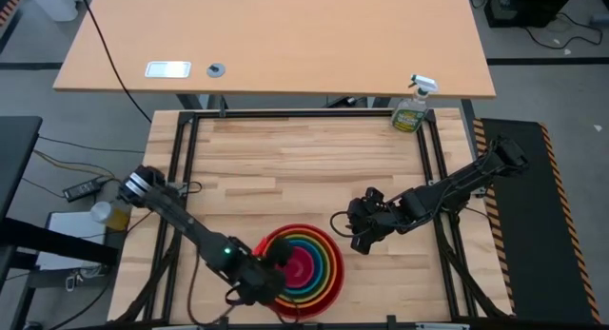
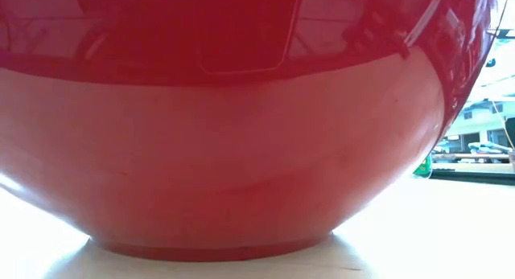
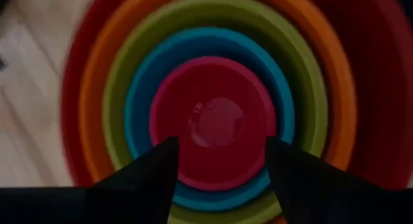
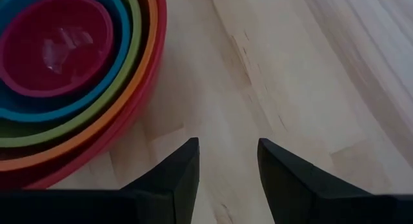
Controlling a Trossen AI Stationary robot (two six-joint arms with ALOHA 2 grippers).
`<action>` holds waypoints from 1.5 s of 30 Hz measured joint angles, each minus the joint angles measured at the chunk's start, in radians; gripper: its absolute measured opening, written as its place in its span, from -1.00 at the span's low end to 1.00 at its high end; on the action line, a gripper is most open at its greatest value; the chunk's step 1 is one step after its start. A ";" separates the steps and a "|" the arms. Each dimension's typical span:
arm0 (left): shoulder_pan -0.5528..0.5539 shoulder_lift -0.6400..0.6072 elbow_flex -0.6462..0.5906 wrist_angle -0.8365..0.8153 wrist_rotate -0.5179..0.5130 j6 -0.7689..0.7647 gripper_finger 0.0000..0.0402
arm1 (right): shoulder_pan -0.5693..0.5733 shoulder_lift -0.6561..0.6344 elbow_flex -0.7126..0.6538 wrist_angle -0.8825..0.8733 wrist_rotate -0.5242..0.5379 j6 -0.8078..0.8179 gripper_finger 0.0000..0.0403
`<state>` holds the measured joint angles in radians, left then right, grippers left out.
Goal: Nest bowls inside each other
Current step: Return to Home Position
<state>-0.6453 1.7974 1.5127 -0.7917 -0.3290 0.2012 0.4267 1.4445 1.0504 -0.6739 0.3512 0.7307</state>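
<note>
The bowls (image 1: 303, 268) sit nested near the table's front edge: red (image 3: 374, 69) outermost, then orange (image 3: 329, 75), lime green (image 3: 303, 62), blue (image 3: 148, 88) and magenta-pink (image 3: 219, 121) in the middle. The red bowl's wall (image 2: 225, 150) fills the low view, its foot on the wood. My left gripper (image 3: 219, 166) hovers open over the stack's near left side, its fingers above the pink bowl and touching nothing. My right gripper (image 4: 227, 159) is open over bare wood just right of the stack (image 4: 71, 69).
A green spray bottle (image 1: 411, 109) stands at the table's far right corner. Bare wood (image 1: 285, 168) stretches across the middle and far side of the table. A larger desk (image 1: 276, 40) lies beyond the far edge.
</note>
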 joint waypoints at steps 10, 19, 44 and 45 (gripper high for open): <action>0.022 -0.154 -0.130 0.027 0.026 -0.081 -0.02 | 0.017 -0.036 -0.024 -0.032 0.051 -0.054 -0.19; 0.083 -0.530 -0.491 0.363 0.031 -0.142 -0.14 | 0.017 -0.352 -0.339 0.198 0.083 -0.076 -0.19; 0.273 -1.250 -1.300 1.048 -0.087 -0.183 -0.15 | -0.302 -1.145 -0.923 0.559 -0.052 -0.332 -0.41; 0.273 -1.263 -1.316 1.068 -0.087 -0.186 -0.15 | -0.321 -1.162 -0.937 0.571 -0.066 -0.336 -0.41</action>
<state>-0.3721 0.5346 0.1967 0.2759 -0.4164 0.0152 0.1053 0.2825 0.1136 -0.1025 0.2852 0.3944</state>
